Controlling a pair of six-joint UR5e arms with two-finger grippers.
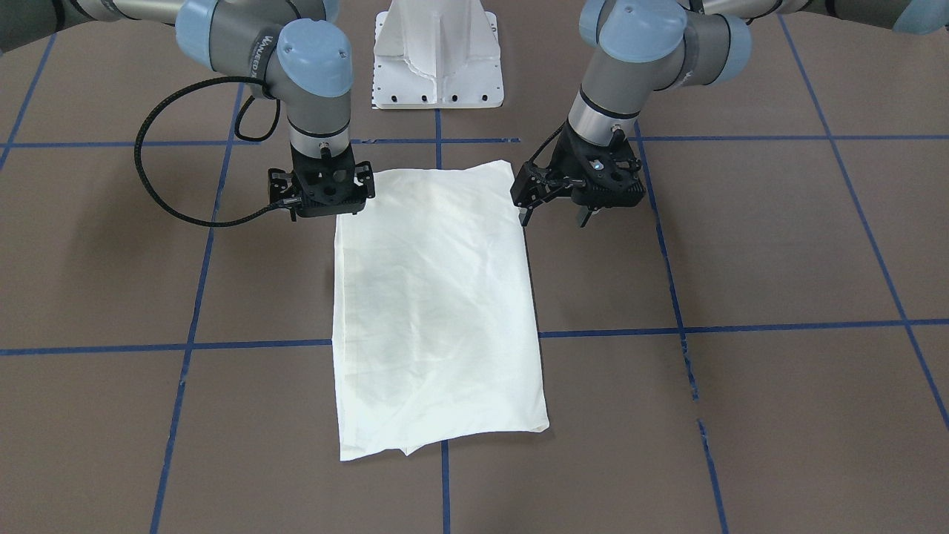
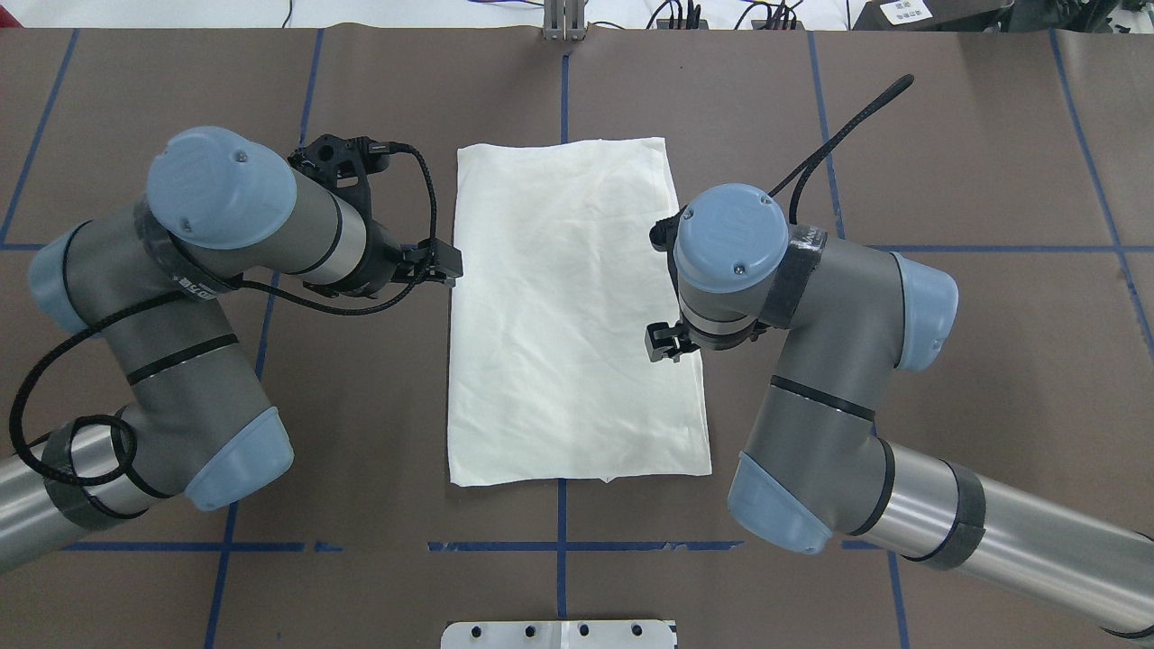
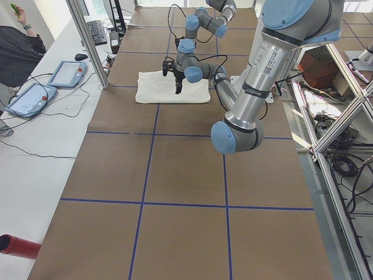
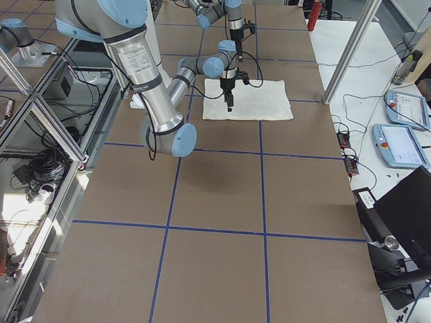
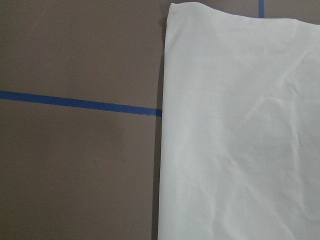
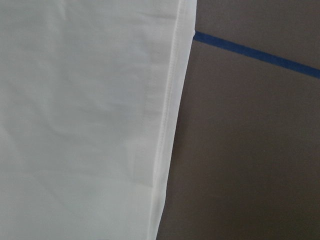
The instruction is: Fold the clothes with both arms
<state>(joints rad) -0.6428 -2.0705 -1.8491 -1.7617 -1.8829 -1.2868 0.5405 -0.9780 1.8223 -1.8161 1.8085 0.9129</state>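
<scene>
The cream shirt lies flat on the brown table as a folded rectangle, plain side up, with no print showing. It also shows in the overhead view and in both wrist views. My left gripper hovers just outside the shirt's long edge near its middle, with its fingers apart and empty. My right gripper hovers over the opposite long edge near its middle. It points straight down and holds nothing. Neither wrist view shows fingers.
The white pedestal base stands just behind the shirt on the robot's side. A black cable loops out from the right wrist. Blue tape lines cross the brown table. Operator pendants lie off the table's far side.
</scene>
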